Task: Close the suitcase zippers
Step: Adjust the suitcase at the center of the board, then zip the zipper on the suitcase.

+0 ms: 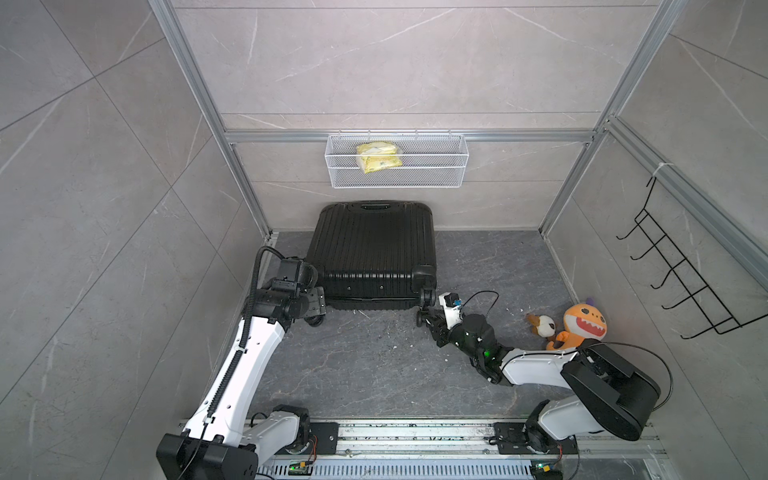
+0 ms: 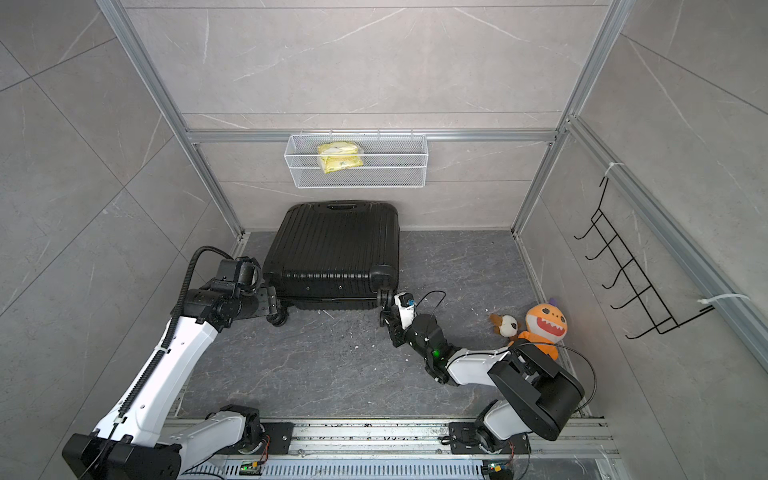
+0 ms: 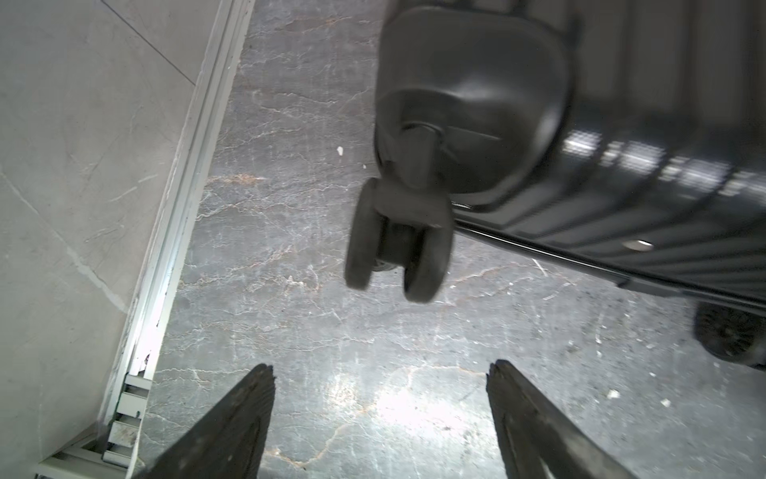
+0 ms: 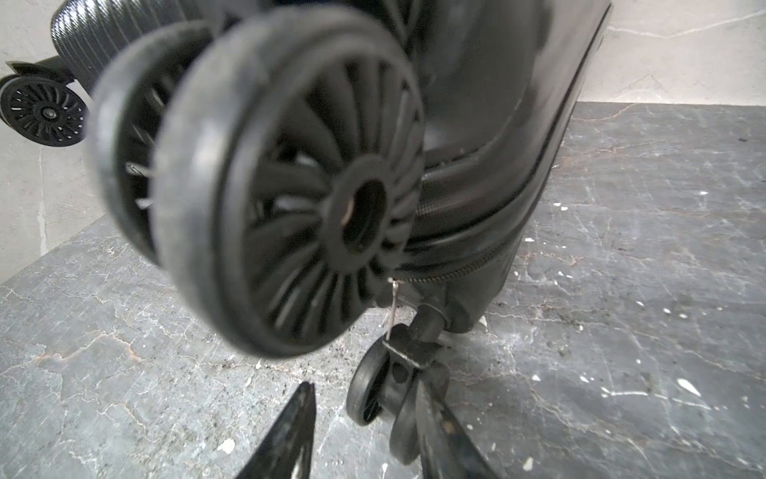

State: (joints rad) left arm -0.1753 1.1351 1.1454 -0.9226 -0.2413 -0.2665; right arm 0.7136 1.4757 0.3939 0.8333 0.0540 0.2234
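The suitcase (image 1: 374, 253) is black, hard and shiny, with straight ribs all over its top. It lies flat at 12 o'clock on the floor (image 1: 374, 374), close to the back wall. The floor is dark grey stone with pale cracks and white crumbs. The zippers (image 4: 464, 271) make a thin line of tiny teeth round the corner seam, and a little silver pull (image 4: 392, 307) hangs there. A round wheel (image 4: 290, 186) has thin spokes like a fan.

The left gripper (image 3: 381, 367) is at the case's 7 o'clock corner, spread wide, with only floor between its fingers. The right gripper (image 4: 364, 385) is at the 5 o'clock corner, partly spread and holding nothing. Another wheel (image 4: 373, 398) is just beside one finger.

A white wire basket (image 1: 436, 174) hangs on the wall at 12 o'clock. A crinkly yellow packet (image 1: 379, 157) lies inside it.
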